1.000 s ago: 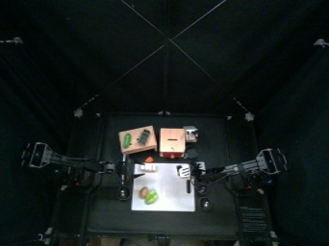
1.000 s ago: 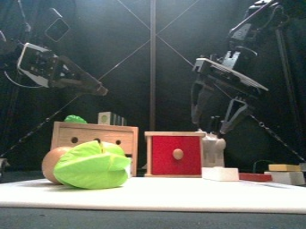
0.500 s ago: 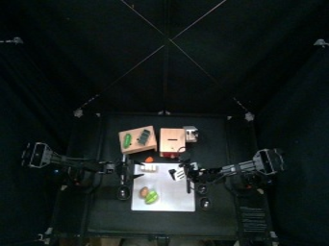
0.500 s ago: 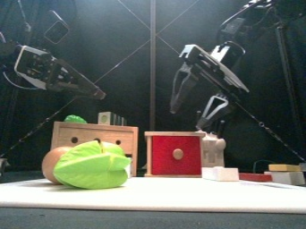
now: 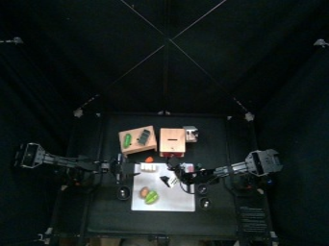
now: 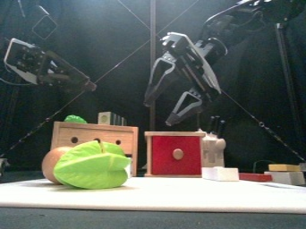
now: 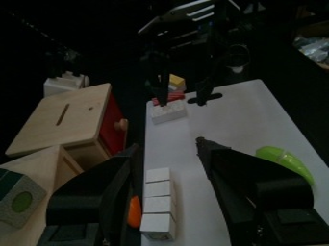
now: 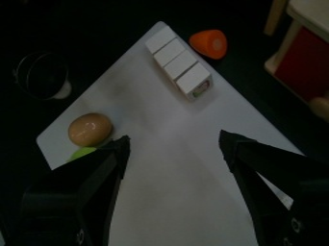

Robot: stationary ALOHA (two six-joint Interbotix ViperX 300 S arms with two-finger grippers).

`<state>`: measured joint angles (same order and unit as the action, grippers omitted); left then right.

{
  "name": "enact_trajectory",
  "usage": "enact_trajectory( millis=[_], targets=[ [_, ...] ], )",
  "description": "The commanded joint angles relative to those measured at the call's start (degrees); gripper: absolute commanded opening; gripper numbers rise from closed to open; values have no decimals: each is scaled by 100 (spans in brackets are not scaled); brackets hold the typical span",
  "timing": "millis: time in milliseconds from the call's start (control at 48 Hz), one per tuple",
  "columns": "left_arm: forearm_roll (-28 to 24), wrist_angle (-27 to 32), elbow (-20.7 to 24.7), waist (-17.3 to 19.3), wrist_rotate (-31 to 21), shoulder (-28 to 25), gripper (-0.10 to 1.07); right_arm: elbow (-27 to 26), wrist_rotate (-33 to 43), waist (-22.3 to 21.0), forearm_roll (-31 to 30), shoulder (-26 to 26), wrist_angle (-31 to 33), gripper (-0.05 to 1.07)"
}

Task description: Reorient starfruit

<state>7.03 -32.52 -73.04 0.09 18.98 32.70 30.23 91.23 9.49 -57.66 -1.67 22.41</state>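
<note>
The right gripper (image 6: 177, 85) now hangs higher and further toward the surface's middle than a second ago, jaws spread wide. The left gripper (image 6: 86, 85) sits slightly further toward the left edge.

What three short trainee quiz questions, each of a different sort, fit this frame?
1. True or false: the right gripper holds the light yellowish-green lumpy toy starfruit.
2. Which lies right beside the starfruit on the white mat? A) tan egg-shaped piece B) red-fronted box C) white segmented block
3. Fill in: the right gripper's jaws stand ____.

Key: 1 false, it hangs above the table with nothing between its jaws; 2 A; 3 open.
</note>
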Motion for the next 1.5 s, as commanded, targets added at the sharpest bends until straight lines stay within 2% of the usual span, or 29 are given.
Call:
enact_trajectory(
  millis=[0, 229, 417, 562, 958, 1208, 1479],
  targets=[
    [26, -18, 18, -9, -9, 26, 87, -193, -369, 167, -88, -44, -35, 102],
    [26, -18, 0, 0, 0, 26, 87, -800, -1784, 598, -79, -501, 9, 102],
    [26, -18, -9, 0, 0, 26, 87, -1195, -2760, 721, 158, -773, 149, 102],
    [26, -18, -18, -9, 0, 26, 87, -1450, -3586, 738, 932, -1151, 149, 102],
    [26, -18, -35, 18, -9, 26, 87, -1898, -5599, 633, 2443, -1485, 176, 102],
    [26, -18, -53, 18, 0, 26, 87, -2153, -6434, 492, 2900, -1784, 176, 102],
    [26, -18, -53, 18, -9, 26, 87, -2276, -6486, 422, 2909, -1969, 114, 102]
  ],
)
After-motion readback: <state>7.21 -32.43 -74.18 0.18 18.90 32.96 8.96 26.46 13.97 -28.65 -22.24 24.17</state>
